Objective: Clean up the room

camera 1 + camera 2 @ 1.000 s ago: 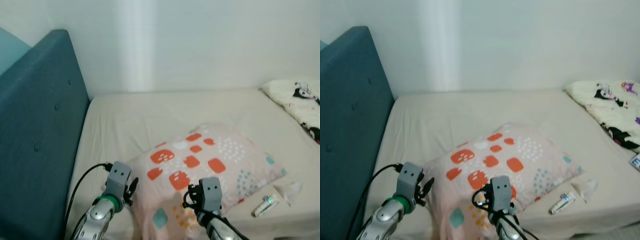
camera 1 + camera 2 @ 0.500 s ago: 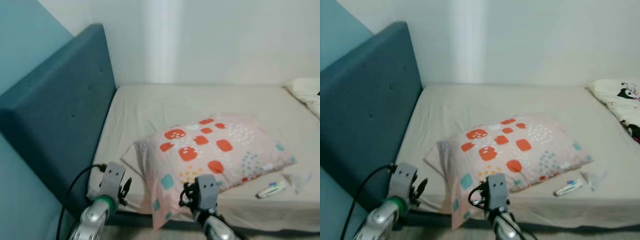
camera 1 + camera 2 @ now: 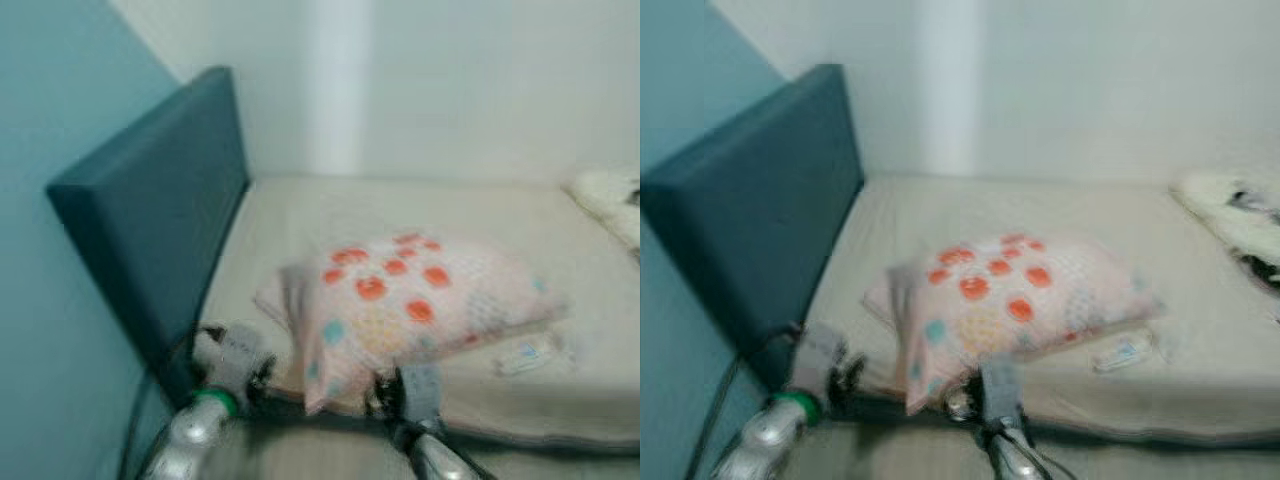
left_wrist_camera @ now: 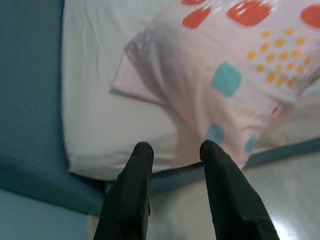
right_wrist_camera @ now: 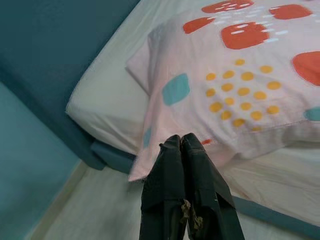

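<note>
A pink pillow (image 3: 400, 300) with orange, teal and yellow patches lies on the cream bed (image 3: 420, 205), one corner hanging over the front edge. My right gripper (image 5: 180, 137) is shut, its tips just before that hanging edge of the pillow (image 5: 240, 75); I cannot tell whether they touch it. My left gripper (image 4: 172, 147) is open with nothing between its fingers, low in front of the mattress corner near the headboard. The eye views are blurred, and both arms show at their bottom edge.
A dark teal headboard (image 3: 160, 240) stands at the bed's left end against a light teal wall (image 3: 50, 200). A small white tube (image 3: 525, 355) lies near the bed's front edge. A printed blanket (image 3: 1240, 215) sits at the far right. Pale floor (image 5: 100, 215) runs below the bed.
The camera has drawn back from the bed and turned, so the front edge and the teal wall now show, blurred. The pillow stays beside the tube. Both grippers keep their state.
</note>
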Tool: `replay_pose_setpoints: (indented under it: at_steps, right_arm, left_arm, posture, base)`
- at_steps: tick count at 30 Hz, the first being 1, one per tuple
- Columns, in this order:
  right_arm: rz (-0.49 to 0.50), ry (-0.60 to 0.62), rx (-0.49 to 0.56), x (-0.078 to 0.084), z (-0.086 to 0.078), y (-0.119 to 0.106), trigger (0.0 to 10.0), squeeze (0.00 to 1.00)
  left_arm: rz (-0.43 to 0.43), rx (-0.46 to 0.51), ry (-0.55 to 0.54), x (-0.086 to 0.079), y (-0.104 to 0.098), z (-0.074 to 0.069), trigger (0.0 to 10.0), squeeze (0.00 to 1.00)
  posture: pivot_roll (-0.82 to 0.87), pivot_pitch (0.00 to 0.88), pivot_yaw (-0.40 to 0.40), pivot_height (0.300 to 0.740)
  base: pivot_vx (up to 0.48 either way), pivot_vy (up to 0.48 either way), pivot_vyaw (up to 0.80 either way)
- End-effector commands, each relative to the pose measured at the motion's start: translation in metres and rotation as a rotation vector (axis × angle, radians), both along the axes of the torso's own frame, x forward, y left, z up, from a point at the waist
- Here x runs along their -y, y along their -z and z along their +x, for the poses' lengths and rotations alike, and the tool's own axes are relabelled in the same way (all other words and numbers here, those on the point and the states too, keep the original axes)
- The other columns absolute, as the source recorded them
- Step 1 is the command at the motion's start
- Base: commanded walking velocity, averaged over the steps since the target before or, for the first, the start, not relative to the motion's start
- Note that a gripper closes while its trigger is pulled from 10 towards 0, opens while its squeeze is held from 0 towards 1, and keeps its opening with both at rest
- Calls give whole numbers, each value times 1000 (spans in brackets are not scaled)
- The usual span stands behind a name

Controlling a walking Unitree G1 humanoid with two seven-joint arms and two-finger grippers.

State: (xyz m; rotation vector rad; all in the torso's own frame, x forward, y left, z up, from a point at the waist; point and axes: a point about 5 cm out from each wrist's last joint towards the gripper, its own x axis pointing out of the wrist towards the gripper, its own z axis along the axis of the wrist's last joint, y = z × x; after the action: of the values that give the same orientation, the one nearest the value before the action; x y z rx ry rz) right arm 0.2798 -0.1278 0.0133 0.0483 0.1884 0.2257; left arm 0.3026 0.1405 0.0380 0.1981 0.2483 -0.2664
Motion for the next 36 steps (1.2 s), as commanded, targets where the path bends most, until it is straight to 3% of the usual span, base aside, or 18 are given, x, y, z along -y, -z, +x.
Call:
replay_pose_setpoints:
  at_steps: [1,30,36]
  right_arm:
    - [-5,6,-21,2,-3,4,10000,0]
    - [6,13,-27,2,-1,4,10000,0]
    - [15,18,-32,2,-1,5,10000,0]
  left_arm:
    - [5,-1,13,3,0,1,10000,0]
    - [0,7,19,5,-1,4,10000,0]
    - [-4,8,28,6,-2,4,10000,0]
  posture:
    - [-156,0,62,740]
    - [-157,0,66,740]
    - [-158,0,66,740]
  base:
    - [311,0,0]
    - [286,0,0]
    - [168,0,-717]
